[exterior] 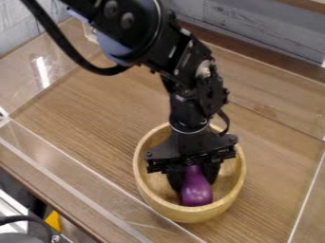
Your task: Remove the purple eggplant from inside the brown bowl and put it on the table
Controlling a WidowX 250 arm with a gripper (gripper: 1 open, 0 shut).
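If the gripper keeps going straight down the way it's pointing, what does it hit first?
Most likely the purple eggplant, which lies between the fingers of the gripper inside the brown bowl. The bowl's floor comes right after, though depth is hard to judge from this one view.

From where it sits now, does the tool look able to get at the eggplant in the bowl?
Probably yes: the tool is down inside the brown bowl, fingers either side of the purple eggplant, with nothing between them.

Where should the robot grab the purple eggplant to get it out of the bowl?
Around its fat middle, coming straight down from above. The purple eggplant lies low inside the brown bowl, so the thick rim blocks the sides. The tool already hangs over it, a finger on each long side.
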